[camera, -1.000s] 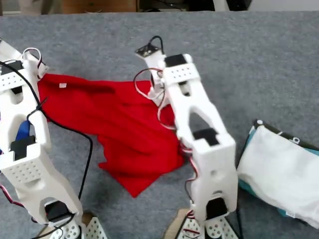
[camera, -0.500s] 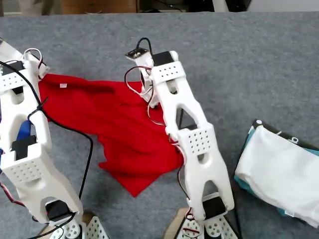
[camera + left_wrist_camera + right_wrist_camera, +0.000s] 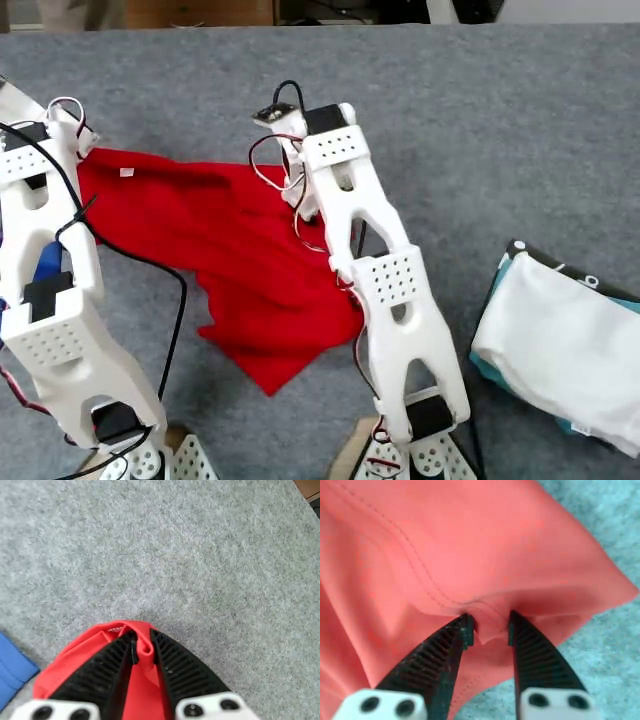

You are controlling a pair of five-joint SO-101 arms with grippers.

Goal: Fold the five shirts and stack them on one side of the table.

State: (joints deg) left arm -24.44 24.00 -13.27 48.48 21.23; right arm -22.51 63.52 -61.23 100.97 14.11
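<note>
Red shirt lies rumpled on the grey table, beside a folded stack. The left gripper clamps one corner and the right gripper is open around a hem. Its fold seems barely begun; next, both arms should lift and carry that edge across together
</note>
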